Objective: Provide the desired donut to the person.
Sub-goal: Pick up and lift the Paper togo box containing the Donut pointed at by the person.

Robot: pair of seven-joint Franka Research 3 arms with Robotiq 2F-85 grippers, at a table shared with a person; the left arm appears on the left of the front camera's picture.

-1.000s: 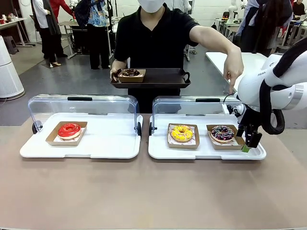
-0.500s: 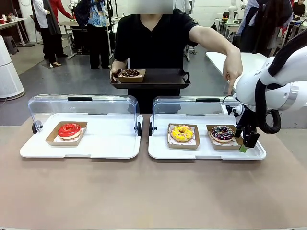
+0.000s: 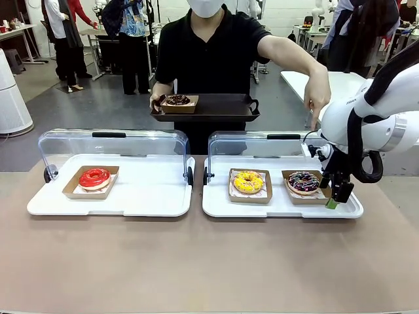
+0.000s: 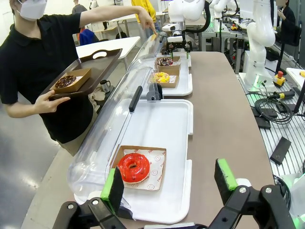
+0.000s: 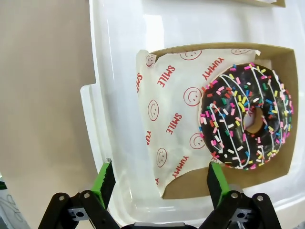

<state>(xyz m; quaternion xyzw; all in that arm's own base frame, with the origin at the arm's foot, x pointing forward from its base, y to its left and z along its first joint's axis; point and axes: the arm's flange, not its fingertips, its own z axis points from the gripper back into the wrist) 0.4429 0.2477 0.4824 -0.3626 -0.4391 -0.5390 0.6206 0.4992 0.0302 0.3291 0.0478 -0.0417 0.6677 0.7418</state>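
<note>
1. Front view: the person (image 3: 209, 46) stands across the tabletop (image 3: 196, 261). One hand (image 3: 319, 98) points down over the right white tray (image 3: 281, 208), and the other holds a black tray (image 3: 216, 108) carrying a boxed chocolate donut (image 3: 178, 99).
2. The sprinkled donut (image 3: 304, 181) lies in its cardboard box (image 3: 292, 196) at the right white tray's right end, beside a yellow donut (image 3: 248, 181).
3. The right tool (image 3: 335, 196) hangs open just beside that box, gripping nothing. In the right wrist view, 1 pad is over the tray and 1 at the box's edge.
4. The left tool (image 4: 169, 183) is open and empty, with the red donut (image 4: 134, 167) ahead on the left white tray (image 4: 157, 119).
</note>
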